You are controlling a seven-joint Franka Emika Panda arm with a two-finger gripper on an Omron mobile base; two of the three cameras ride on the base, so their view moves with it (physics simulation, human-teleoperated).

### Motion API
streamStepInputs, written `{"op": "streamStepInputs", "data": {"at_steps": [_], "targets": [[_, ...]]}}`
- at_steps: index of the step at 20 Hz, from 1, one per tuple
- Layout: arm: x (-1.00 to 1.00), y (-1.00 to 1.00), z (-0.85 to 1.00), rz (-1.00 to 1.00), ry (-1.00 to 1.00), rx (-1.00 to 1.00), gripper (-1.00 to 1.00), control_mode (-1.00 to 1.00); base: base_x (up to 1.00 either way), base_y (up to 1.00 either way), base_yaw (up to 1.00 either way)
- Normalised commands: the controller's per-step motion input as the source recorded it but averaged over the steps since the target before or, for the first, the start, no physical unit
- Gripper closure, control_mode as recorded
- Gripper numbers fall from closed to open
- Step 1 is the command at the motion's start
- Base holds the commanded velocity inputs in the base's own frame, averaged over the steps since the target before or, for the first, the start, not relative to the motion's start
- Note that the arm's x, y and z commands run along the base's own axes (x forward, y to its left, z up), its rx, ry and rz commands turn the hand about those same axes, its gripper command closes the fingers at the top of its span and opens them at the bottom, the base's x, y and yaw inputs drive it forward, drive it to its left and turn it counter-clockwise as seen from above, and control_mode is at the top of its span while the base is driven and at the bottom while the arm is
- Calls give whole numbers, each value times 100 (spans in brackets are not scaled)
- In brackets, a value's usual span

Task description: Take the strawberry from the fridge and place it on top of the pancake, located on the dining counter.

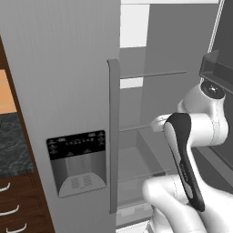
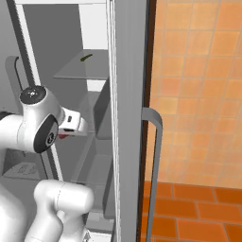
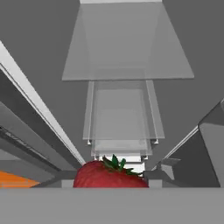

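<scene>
Here, from the left base view: the fridge (image 1: 68,91) with one door closed, bearing the black dispenser panel (image 1: 77,161) and a long handle (image 1: 113,136), the other side standing open onto glass shelves (image 1: 152,73). White arm bent in front of that open compartment, presumably with the fruit already taken out.

Next, from the right base view: wrist in front of the shelves, a speck of red at the gripper (image 2: 66,134), likely the strawberry. Orange tiled wall (image 2: 198,94) beyond the open door's edge.

Lastly, from the hand view: the strawberry (image 3: 110,175), green-capped, sitting right at the fingers, shelves stacked beyond. Jaws partly closed and apparently clamped on the fruit, though fingertips hidden, so grip judged rather than seen.
</scene>
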Motion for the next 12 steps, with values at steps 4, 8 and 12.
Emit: {"op": "streamStepInputs", "data": {"at_steps": [4, 8, 12], "targets": [[-76, 34, 18, 9, -2, -2, 100, -100, 0, 0, 0], [-56, 0, 7, -2, 1, -7, 100, -100, 0, 0, 0], [-15, -3, 0, -8, 5, -7, 100, -100, 0, 0, 0]]}}
